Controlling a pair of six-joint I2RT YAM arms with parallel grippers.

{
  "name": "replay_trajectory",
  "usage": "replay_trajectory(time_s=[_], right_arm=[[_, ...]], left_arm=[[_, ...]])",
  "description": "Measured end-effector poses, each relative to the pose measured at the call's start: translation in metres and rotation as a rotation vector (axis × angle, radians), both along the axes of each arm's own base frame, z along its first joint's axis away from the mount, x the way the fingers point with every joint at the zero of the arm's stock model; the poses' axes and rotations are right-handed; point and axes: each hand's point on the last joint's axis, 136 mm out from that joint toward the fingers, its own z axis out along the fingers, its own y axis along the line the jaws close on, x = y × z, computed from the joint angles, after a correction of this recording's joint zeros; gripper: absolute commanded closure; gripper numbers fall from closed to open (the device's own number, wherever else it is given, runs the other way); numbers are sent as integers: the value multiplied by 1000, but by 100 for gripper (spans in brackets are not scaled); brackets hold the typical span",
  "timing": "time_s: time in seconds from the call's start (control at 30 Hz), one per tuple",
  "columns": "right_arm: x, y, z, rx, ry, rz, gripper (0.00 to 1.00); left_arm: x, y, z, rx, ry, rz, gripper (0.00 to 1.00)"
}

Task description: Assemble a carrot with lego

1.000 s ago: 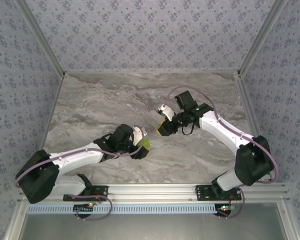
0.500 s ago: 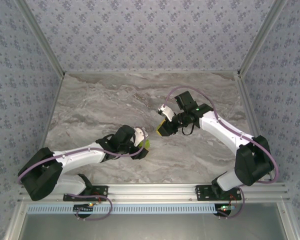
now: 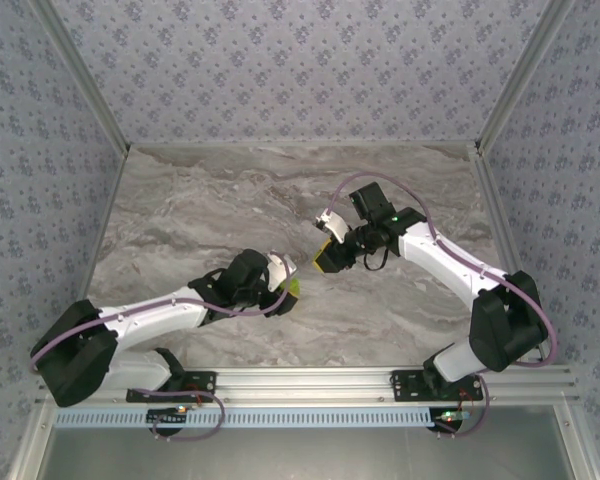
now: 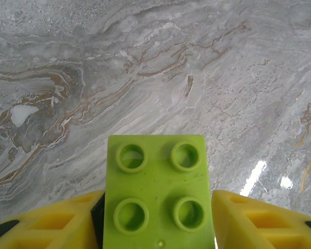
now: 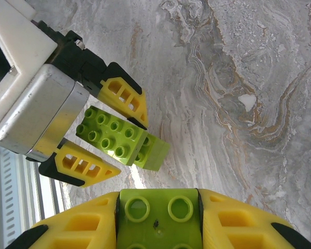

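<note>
Between my left gripper's (image 4: 158,196) yellow fingers sits a lime-green lego brick (image 4: 158,192), studs towards the camera. The left pad touches it and a thin gap shows at the right finger (image 4: 249,218). The right wrist view shows this long brick (image 5: 111,134) joined onto a second lime-green brick (image 5: 154,153), the carrot's leafy part, with my left gripper (image 5: 132,147) straddling it well above the table. My right gripper (image 5: 158,199) is shut on a square lime-green brick (image 5: 158,220). From above, the left gripper (image 3: 290,285) and right gripper (image 3: 327,260) face each other mid-table.
The grey marble table (image 3: 200,210) stretches bare behind and to the sides of both arms. Patterned walls (image 3: 300,70) close in the back and both sides. An aluminium rail (image 3: 310,380) runs along the near edge.
My left gripper's jaws have narrowed around the lime-green brick, and the left arm shifted slightly. The right arm has not moved.
</note>
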Motion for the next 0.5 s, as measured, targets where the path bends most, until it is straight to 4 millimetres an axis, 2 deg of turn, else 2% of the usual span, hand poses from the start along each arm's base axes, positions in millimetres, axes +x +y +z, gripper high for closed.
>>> replay_trajectory(time_s=[0.17, 0.4, 0.5], right_arm=[[0, 0, 0, 0, 0, 0, 76], [0, 0, 0, 0, 0, 0, 76], [0, 0, 0, 0, 0, 0, 76]], left_arm=[[0, 0, 1, -3, -2, -2, 50], [-2, 0, -6, 15, 13, -4, 42], [-3, -2, -6, 16, 12, -8, 42]])
